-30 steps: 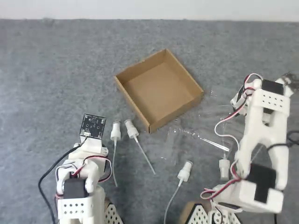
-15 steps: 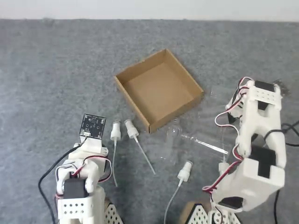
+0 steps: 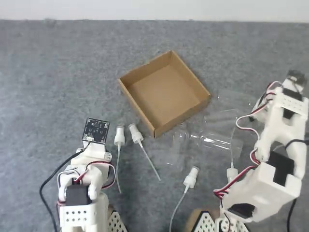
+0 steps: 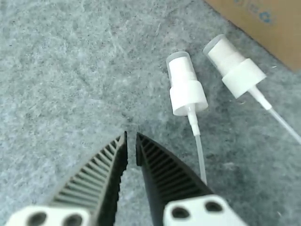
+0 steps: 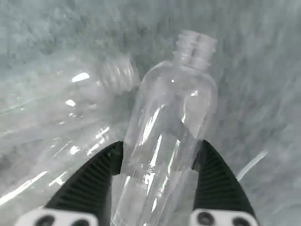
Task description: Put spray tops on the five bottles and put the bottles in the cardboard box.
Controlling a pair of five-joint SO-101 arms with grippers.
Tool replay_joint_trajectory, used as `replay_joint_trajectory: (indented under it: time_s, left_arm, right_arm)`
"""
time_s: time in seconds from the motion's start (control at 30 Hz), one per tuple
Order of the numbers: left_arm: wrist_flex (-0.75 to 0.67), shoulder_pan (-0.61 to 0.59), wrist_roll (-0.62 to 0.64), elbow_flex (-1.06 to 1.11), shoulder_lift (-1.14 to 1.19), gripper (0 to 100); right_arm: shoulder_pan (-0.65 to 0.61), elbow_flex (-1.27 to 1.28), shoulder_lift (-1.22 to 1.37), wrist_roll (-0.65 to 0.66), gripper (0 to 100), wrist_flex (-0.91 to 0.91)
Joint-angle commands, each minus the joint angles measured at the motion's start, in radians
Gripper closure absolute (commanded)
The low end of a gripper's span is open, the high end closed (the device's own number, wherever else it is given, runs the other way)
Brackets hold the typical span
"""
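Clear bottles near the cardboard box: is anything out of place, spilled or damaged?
Nothing damaged or spilled. The clear bottles lie on their sides, uncapped, and the spray tops lie loose on the carpet, all outside the cardboard box.

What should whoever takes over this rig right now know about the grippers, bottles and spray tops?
Left gripper: shut and holding nothing, over the carpet beside two loose spray tops.
Right gripper: shut on a clear bottle with no top on it; a second bottle lies beside it.
Two more tops lie loose near the right arm.
Cardboard box: no bottle in it yet.
Done: nothing capped or boxed. Left: cap each bottle, then box them.
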Motion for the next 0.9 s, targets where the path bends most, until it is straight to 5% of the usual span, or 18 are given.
replay_joint_trajectory:
  time_s: [0.0,0.3,0.6,0.87]
  left_arm:
    - [0.000,-0.005,-0.008,-0.010,-0.020,97]
    - [0.000,-0.005,-0.008,-0.010,-0.020,97]
    - [0.000,-0.005,-0.008,-0.010,-0.020,97]
    - [0.000,-0.005,-0.008,-0.010,-0.020,97]
  right_arm:
    - [0.033,-0.133,-0.019,0.219,89.7,0.013]
    - [0.154,-0.284,-0.013,0.876,89.7,0.185]
    - [0.320,-0.227,-0.012,1.085,89.7,0.173]
    - [0.361,-0.077,-0.012,1.114,89.1,0.022]
